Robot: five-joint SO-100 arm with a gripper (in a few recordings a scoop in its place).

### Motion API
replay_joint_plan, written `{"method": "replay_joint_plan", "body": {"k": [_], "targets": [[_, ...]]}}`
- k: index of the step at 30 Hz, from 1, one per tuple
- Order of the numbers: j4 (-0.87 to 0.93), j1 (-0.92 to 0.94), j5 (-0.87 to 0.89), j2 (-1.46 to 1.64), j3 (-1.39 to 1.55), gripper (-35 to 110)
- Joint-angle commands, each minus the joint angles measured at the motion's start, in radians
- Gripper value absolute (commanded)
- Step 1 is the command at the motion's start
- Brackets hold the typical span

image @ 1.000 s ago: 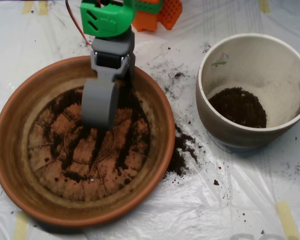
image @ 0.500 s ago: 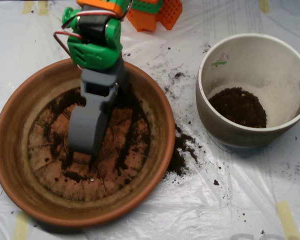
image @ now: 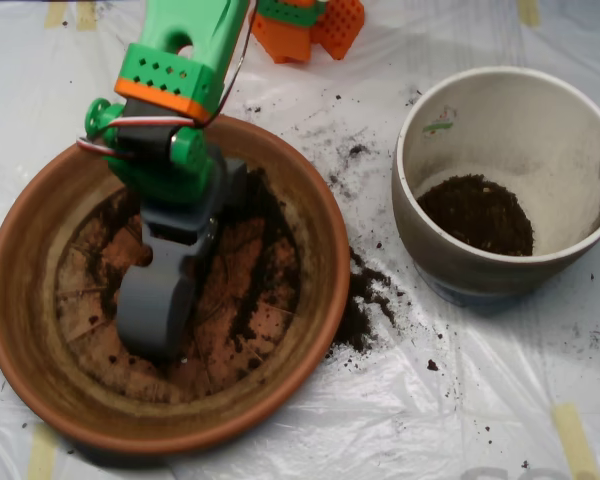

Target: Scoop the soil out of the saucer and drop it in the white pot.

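The terracotta saucer (image: 325,215) fills the left half of the overhead view. A thin layer of dark soil (image: 270,265) lies in streaks across its ridged base, thickest on the right and upper side. My grey scoop (image: 153,312) sits low over the lower-left part of the saucer's base, with its tip pointing toward the near rim. The green and orange arm (image: 170,120) reaches in over the far rim. At the right stands the white pot (image: 412,215), which holds a dark heap of soil (image: 475,213) at its bottom.
Spilled soil (image: 362,300) lies on the white plastic sheet (image: 460,400) between saucer and pot, with crumbs scattered further up. Orange robot parts (image: 315,28) sit at the top edge. Yellowish tape strips (image: 572,435) hold the sheet down.
The arm has stretched further into the saucer. The scoop has slid from the upper middle of the base down and left toward the near rim.
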Motion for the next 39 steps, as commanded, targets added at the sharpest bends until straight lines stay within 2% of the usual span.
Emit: {"method": "replay_joint_plan", "body": {"k": [1,10,16,30,33,35,39], "targets": [[0.031,0.000,-0.018,-0.032,-0.143,71],[0.049,-0.008,-0.040,-0.072,-0.209,56],[0.040,0.008,-0.046,-0.034,-0.189,37],[-0.336,0.009,-0.110,0.449,0.463,31],[-0.408,0.021,-0.123,0.545,0.592,23],[-0.436,0.038,-0.118,0.591,0.652,10],[-0.445,0.054,-0.133,0.634,0.703,2]]}}
